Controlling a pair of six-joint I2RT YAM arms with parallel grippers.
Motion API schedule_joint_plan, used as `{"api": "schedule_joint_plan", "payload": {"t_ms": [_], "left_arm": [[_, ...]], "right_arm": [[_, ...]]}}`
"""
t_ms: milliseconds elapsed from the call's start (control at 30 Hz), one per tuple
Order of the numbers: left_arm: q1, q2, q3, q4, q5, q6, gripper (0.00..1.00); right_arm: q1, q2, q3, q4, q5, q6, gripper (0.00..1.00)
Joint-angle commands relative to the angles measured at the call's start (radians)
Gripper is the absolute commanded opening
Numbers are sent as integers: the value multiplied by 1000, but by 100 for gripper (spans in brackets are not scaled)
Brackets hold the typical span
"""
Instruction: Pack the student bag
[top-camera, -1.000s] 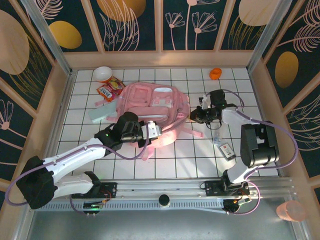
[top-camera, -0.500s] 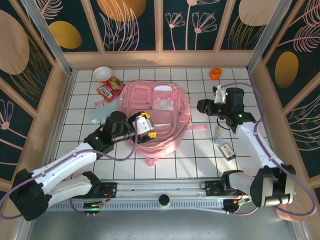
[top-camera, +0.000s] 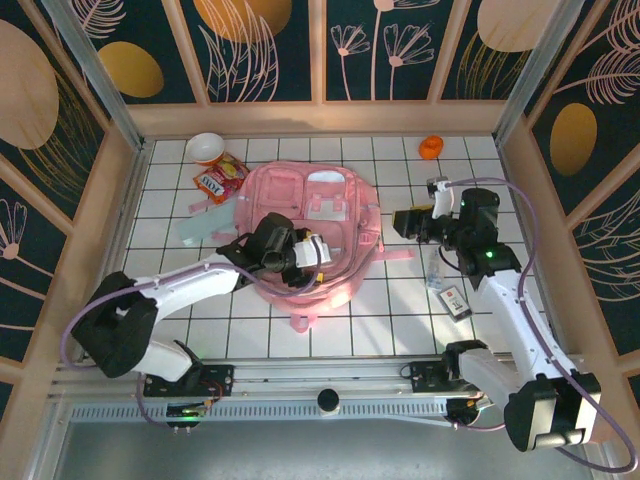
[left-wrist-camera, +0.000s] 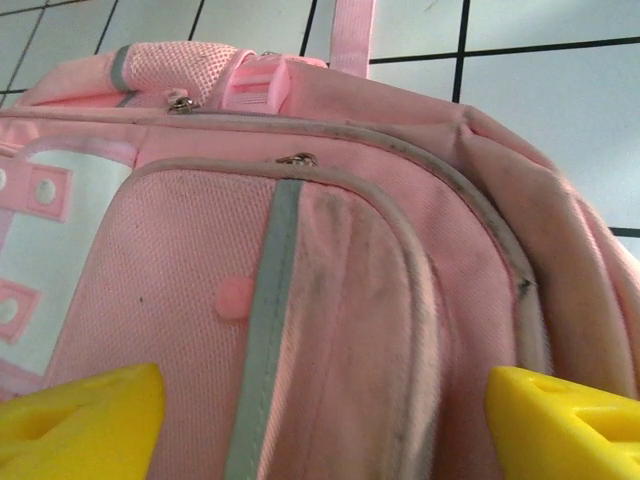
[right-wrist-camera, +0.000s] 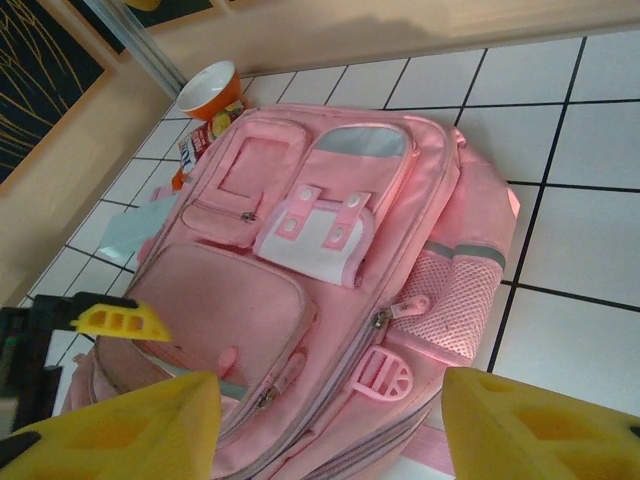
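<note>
The student bag (top-camera: 325, 205) is a big pink backpack lying flat, front pockets up, in the middle of the tiled floor. My left gripper (top-camera: 319, 257) hovers over its lower front, open; in the left wrist view the yellow fingertips (left-wrist-camera: 85, 420) stand wide on either side of the bag's (left-wrist-camera: 330, 280) grey-trimmed pocket seam, holding nothing. My right gripper (top-camera: 401, 222) sits just off the bag's right side, open and empty. In the right wrist view its yellow fingers (right-wrist-camera: 535, 430) frame the bag (right-wrist-camera: 300, 230), its zip pulls and the mesh side pocket.
A white and orange cup (top-camera: 205, 148), a snack packet (top-camera: 220, 181) and a pale green pad (top-camera: 204, 226) lie left of the bag. A small orange item (top-camera: 430, 147) sits at the back right. A clear packet (top-camera: 434, 268) and a card (top-camera: 453, 301) lie under the right arm.
Both grippers have opened and let go of the bag, which has settled flat. The left gripper came down over the bag's lower front; the right gripper drew back to the right.
</note>
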Motion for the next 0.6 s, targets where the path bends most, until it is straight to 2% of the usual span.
{"api": "schedule_joint_plan", "payload": {"t_ms": [0, 67, 100, 167, 267, 400, 433, 567], "left_arm": [[4, 63, 48, 50, 17, 22, 81], [3, 91, 58, 52, 12, 22, 72], [3, 100, 62, 51, 13, 23, 62], [3, 96, 66, 53, 19, 13, 31], [7, 42, 53, 68, 44, -14, 1], [52, -87, 18, 122, 135, -94, 0], [66, -122, 7, 144, 161, -116, 0], [105, -212, -9, 178, 241, -153, 0]], "right_arm": [[6, -35, -20, 31, -15, -7, 60], [5, -46, -22, 33, -11, -8, 61], [5, -50, -21, 32, -8, -10, 61], [5, -60, -20, 32, 0, -17, 61], [1, -73, -17, 47, 16, -11, 63], [-5, -80, -37, 121, 88, 6, 61], [-6, -74, -44, 131, 83, -13, 63], [-7, -6, -57, 137, -54, -187, 62]]}}
